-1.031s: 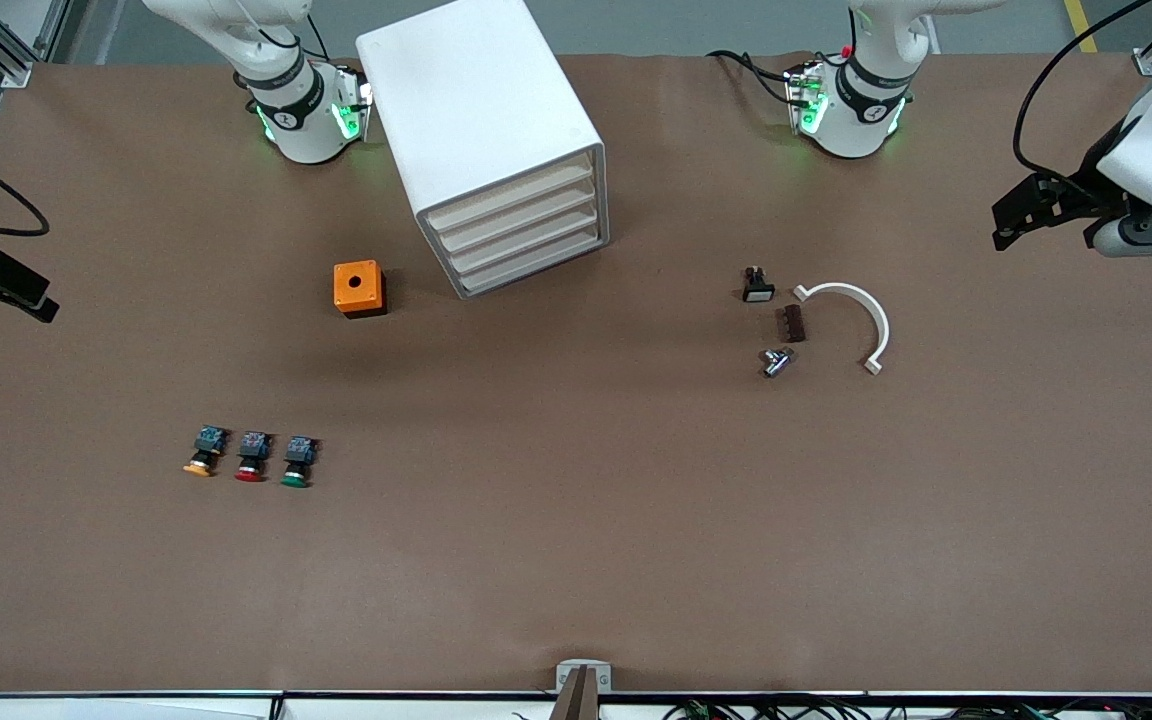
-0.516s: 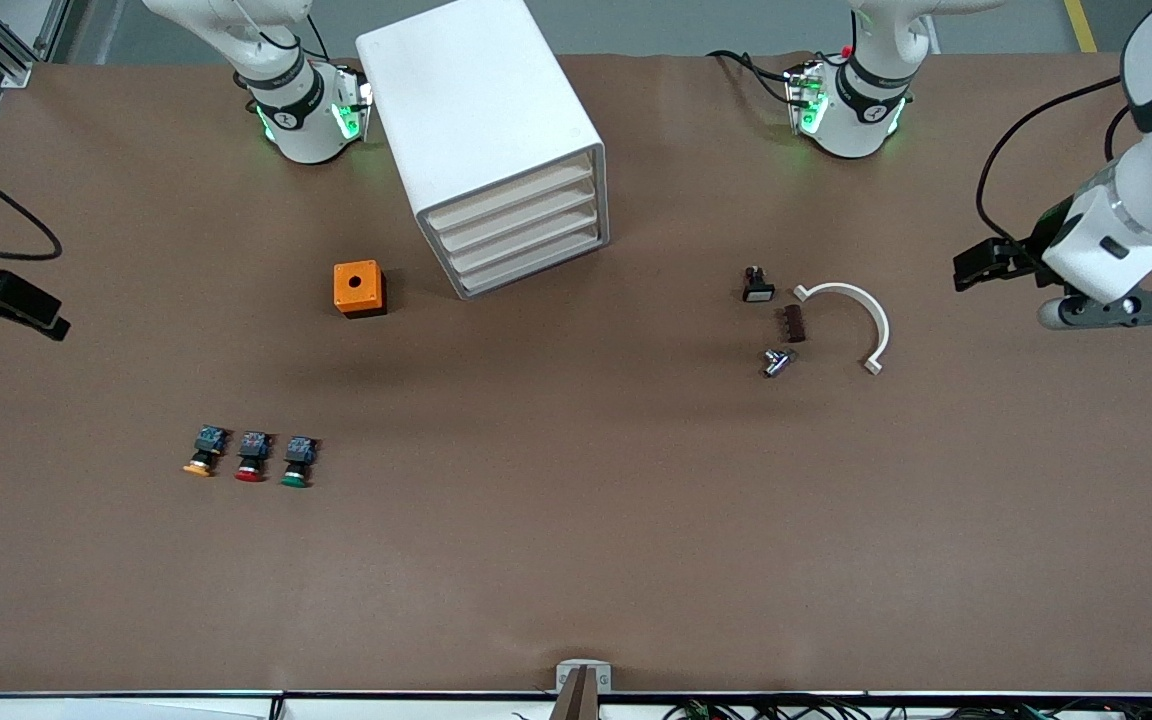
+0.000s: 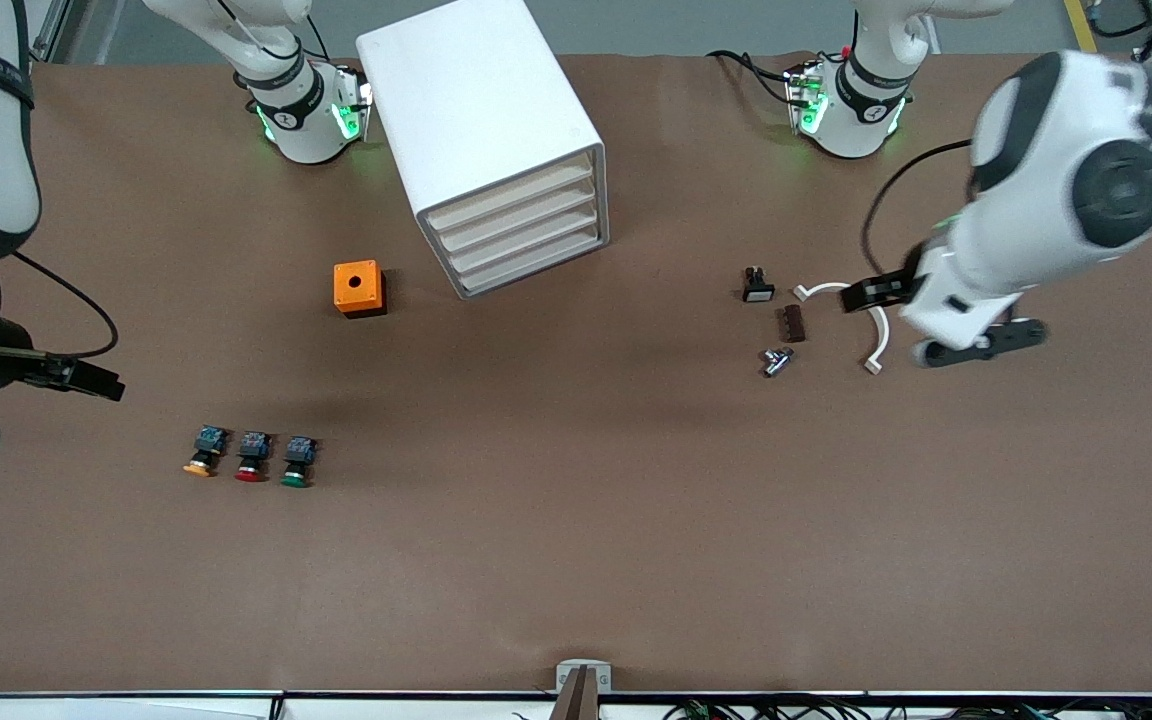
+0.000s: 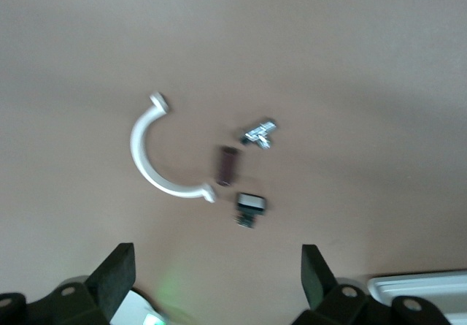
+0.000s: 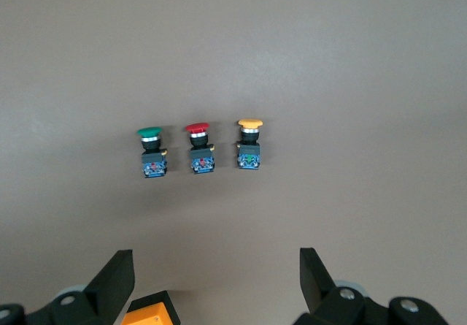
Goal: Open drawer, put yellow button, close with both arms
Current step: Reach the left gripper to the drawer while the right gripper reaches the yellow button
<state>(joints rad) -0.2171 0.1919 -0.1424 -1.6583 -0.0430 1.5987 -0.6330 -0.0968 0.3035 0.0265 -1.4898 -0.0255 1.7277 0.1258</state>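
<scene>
The white cabinet stands near the robots' bases, its four drawers all shut; the top drawer is the highest cream tray. The yellow button lies on the table at the right arm's end, beside a red-capped one and a green-capped one. It also shows in the right wrist view. My right gripper hovers open and empty over the table beside the buttons. My left gripper hovers open and empty over a white arc.
An orange box with a round hole sits beside the cabinet, also in the right wrist view. At the left arm's end lie a white arc, a brown block, a silver part and a black switch.
Both arms have swung in from the table's ends. The left gripper has come over the white arc. The right gripper has moved toward the three buttons. Nothing on the table has moved.
</scene>
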